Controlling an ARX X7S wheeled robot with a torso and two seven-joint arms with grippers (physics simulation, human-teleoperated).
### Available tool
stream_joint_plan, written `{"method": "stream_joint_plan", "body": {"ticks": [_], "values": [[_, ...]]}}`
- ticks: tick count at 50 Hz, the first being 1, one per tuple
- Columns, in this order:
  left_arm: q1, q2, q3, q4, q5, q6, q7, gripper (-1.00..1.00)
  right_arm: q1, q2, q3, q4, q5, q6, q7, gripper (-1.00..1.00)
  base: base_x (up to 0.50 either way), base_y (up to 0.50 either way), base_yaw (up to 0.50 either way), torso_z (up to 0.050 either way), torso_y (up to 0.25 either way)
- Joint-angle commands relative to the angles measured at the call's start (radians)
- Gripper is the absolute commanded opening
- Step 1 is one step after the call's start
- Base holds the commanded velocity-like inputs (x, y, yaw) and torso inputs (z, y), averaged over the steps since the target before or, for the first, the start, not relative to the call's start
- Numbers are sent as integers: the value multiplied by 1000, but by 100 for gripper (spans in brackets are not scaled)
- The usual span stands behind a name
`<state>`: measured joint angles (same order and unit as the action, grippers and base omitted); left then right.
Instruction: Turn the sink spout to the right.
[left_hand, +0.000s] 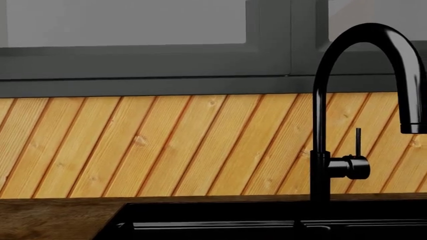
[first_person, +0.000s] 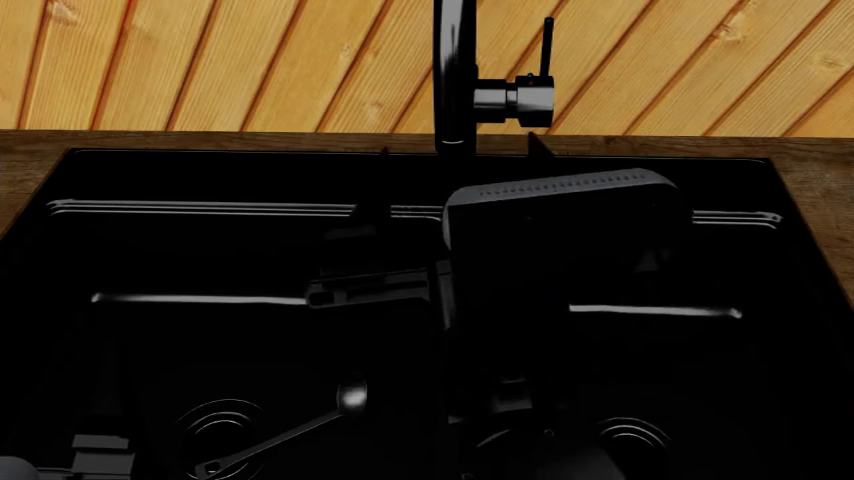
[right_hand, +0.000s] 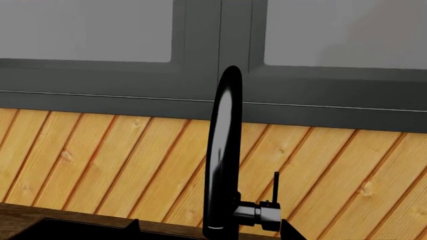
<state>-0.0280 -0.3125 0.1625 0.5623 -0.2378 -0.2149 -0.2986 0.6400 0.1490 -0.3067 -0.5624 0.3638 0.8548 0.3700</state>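
Note:
The sink spout (right_hand: 223, 150) is a tall glossy black neck rising from the counter behind the black sink (first_person: 160, 175). It also shows in the head view (first_person: 454, 60) and in the left wrist view (left_hand: 320, 100), where its arch curves down at the right. My right gripper (right_hand: 210, 227) is open, with one fingertip (right_hand: 133, 226) on each side of the spout's base and not touching it. It also shows in the head view (first_person: 461, 150). My left arm (first_person: 367, 285) is a dark shape low over the sink, and its jaws cannot be made out.
A thin upright lever rod (right_hand: 276, 186) stands on the side valve (first_person: 521, 100) right of the spout. A black ladle (first_person: 287, 430) lies in the left basin. Wooden countertop (left_hand: 47, 217), slanted wood backsplash (left_hand: 167, 145) and a dark window frame (right_hand: 220, 45) surround the sink.

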Motion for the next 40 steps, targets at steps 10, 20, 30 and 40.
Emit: {"method": "stream_joint_plan", "body": {"ticks": [10, 20, 30, 40], "values": [[0, -10, 28, -15, 11, 21, 10, 100, 64, -24, -25, 213, -31, -144, -26, 100, 0, 0, 0, 0, 0], [1, -14, 34, -19, 15, 28, 9, 100, 99, -39, -41, 356, -45, -223, -46, 100, 0, 0, 0, 0, 0], [-1, -17, 40, -17, 18, 27, 5, 100, 146, -54, -55, 474, -50, -283, -61, 100, 0, 0, 0, 0, 0], [-3, -20, 49, -27, 29, 35, 2, 100, 181, -61, -71, 554, -50, -328, -72, 100, 0, 0, 0, 0, 0]]}}
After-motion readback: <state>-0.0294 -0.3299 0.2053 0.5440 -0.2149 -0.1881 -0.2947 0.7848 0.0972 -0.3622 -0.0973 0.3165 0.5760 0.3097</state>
